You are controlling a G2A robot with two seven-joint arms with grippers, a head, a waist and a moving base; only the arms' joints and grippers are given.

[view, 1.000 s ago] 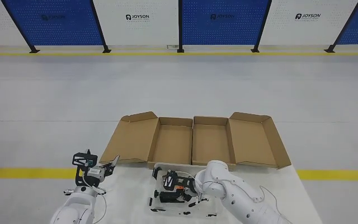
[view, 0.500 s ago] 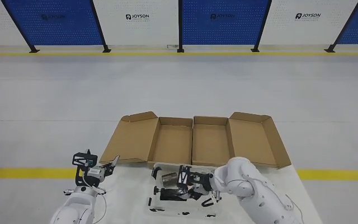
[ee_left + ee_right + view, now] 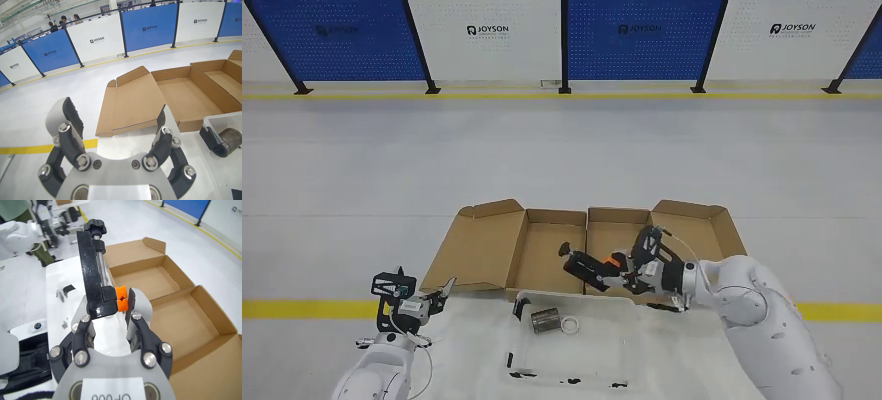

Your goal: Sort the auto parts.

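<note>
Right jaws: pinching the black screw clamp (image 3: pixel 90 275) at its orange-padded end. The long frame and knob project forward, free of my pads. I judge this grip keeps the bulk of the part in sight for placing.

The clamp hangs in the air over the left box (image 3: pixel 547 258) and right box (image 3: pixel 620 250), near their shared wall. I cannot tell which box lies directly beneath it.

Left jaws: spread and empty, held low beside the left box's open flap. They are well apart from the clamp, presumably to leave the route open.

Against one second earlier, the right jaws have left the clear bin (image 3: pixel 587 297) on the worktop (image 3: pixel 472 350) and swung out to the boxes with the clamp. The bin has lost that black piece, and the metal cylinder (image 3: pixel 544 319) remains in it. The left arm has not moved.
</note>
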